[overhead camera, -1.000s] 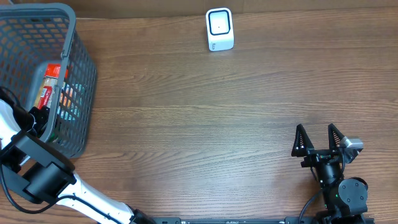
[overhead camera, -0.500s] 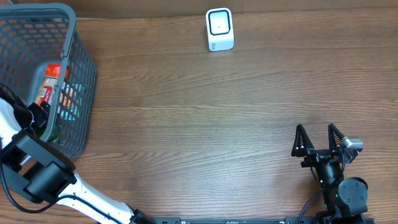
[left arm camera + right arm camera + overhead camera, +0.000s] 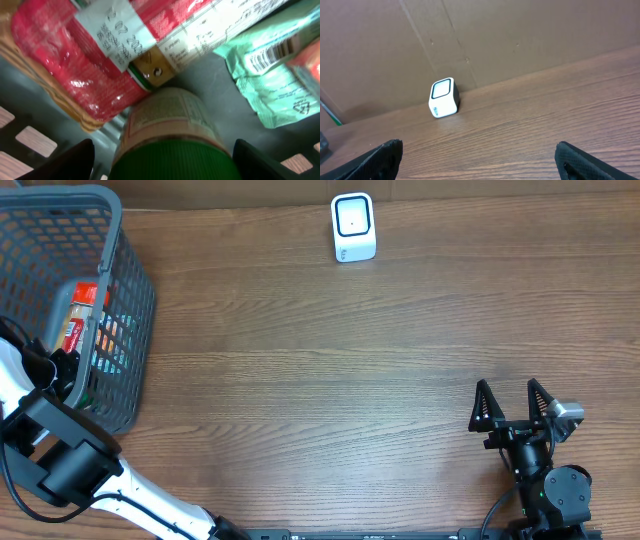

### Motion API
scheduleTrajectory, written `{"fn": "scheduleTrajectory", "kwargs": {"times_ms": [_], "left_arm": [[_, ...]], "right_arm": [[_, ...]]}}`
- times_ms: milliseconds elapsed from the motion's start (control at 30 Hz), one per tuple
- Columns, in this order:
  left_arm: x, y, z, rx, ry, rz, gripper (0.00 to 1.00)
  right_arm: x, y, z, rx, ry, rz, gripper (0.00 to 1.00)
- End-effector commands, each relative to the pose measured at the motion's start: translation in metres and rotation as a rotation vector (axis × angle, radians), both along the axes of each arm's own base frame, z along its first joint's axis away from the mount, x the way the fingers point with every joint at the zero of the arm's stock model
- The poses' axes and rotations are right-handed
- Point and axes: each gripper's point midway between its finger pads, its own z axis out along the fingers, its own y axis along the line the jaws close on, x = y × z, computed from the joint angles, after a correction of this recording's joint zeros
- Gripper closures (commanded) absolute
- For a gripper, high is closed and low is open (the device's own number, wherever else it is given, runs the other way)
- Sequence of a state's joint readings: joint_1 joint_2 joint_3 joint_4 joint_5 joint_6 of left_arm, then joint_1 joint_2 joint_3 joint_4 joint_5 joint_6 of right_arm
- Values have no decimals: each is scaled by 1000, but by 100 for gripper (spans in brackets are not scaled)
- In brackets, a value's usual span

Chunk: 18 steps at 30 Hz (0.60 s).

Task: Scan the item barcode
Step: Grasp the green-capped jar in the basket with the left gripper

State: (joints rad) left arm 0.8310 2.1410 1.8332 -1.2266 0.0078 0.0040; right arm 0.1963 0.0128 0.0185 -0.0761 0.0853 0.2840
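Overhead view: a grey mesh basket (image 3: 118,240) stands on the wooden table (image 3: 300,380); the left arm (image 3: 60,460) reaches over the basket's near rim, its tip among the packaged goods inside. A white barcode scanner (image 3: 353,227) stands upright well to the right of the basket, at the table's far edge. The right tool (image 3: 509,390) rests far from the basket, toward the table's near right corner, its fingers spread fully apart and holding nothing. Left wrist view: inside the basket, the left tool (image 3: 164,162) has its two dark fingers (image 3: 75,160) on either side of a jar with a green lid (image 3: 170,145), which stands upright on the basket floor. A gap shows on the left side, while contact on the right side cannot be judged, so the tool is spread wide about the jar rather than clamped on it. A red packet (image 3: 75,65) lies beyond the jar, touching it; a pale green packet (image 3: 270,80) bearing a barcode lies to the right. Right wrist view: the basket is out of frame; the scanner stands against a brown wall (image 3: 520,35) beyond the wide-open fingers.
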Motion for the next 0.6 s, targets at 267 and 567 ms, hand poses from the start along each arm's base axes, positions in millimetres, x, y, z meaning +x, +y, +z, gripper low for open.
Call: {"fn": "scheduleTrajectory", "kwargs": {"times_ms": [267, 567], "left_arm": [[-3, -11, -8, -43, 24, -15, 24], [-4, -17, -8, -73, 26, 22, 12]], "right_arm": [[0, -1, -2, -4, -2, -3, 0], [0, -1, -3, -4, -2, -3, 0]]}}
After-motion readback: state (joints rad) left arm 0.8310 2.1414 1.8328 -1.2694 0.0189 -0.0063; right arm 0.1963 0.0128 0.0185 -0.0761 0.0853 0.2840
